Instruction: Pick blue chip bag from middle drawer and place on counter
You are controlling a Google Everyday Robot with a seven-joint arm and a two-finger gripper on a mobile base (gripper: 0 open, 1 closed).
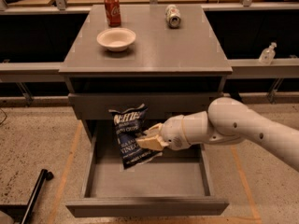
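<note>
In the middle of the frame the end effector (144, 143) is pinching the blue chip bag (128, 127). Its tan fingers (152, 140) are pressed onto the bag's right edge about halfway down its length. The bag hangs nearly upright, tilted a little, with its white lettering facing the camera. Its top edge overlaps the plain grey drawer front (187, 105) above. Its lower end hangs over the rear of the middle drawer (145, 204) and appears to be clear of the drawer floor.

The middle drawer is pulled out wide toward the bottom of the frame, with its tall side walls and flat front in full view. The white arm (243, 127) enters from the right edge and reaches leftward across the drawer's back right corner.

The surface (177, 45) fills the upper centre of the frame. On it a red soda can (112, 9) stands upright at the far left, and a white bowl (116, 38) sits just in front of it. A silver can (173, 16) lies on its side at the far centre, well apart from the other two.

A small clear bottle (267, 54) stands on the long ledge (261, 68) at the right. A dark rod (33, 196) lies on the speckled floor at lower left.
</note>
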